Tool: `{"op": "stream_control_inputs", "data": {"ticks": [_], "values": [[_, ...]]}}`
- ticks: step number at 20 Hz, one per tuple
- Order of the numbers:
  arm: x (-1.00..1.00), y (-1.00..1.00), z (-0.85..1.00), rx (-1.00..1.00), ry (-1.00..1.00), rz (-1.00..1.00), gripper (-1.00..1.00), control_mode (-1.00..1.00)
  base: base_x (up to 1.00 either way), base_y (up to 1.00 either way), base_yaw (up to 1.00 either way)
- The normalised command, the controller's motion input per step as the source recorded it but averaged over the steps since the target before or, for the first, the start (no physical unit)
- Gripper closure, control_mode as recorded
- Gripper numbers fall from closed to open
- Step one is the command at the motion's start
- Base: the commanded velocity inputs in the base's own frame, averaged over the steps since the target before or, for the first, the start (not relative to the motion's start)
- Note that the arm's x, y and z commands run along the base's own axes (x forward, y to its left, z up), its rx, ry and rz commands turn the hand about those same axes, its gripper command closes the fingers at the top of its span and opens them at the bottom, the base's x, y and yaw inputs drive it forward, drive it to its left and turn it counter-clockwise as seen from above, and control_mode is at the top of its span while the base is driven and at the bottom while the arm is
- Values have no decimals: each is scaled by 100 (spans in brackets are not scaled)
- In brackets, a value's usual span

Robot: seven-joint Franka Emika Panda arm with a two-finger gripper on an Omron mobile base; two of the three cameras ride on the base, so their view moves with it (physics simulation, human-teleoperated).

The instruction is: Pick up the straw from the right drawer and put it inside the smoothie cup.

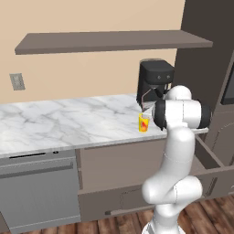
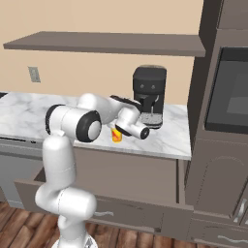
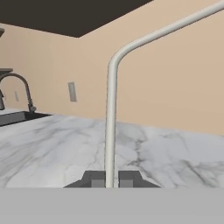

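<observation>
Marble counter (image 1: 68, 121) carries the smoothie cup (image 1: 144, 123); above it I see my gripper (image 3: 111, 178) pinching the straw (image 3: 110, 127) upright, bent top tilting away.

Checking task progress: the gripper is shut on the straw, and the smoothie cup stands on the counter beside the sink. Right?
Not quite. The gripper is shut on the straw, but the smoothie cup stands beside the black coffee machine, as the left base view shows; the sink lies far along the counter.
</observation>
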Motion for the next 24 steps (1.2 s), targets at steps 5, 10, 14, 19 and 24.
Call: {"op": "stream_control_inputs", "data": {"ticks": [5,10,14,19,24], "values": [[0,-10,-5,0,0,0,100,-100,0,0,0],[0,-13,-3,0,-3,1,100,-100,0,0,0],[0,-4,-8,0,-7,1,100,-100,0,0,0],[0,0,-8,0,-11,2,100,-100,0,0,0],[0,0,-6,0,-10,1,100,-100,0,0,0]]}}
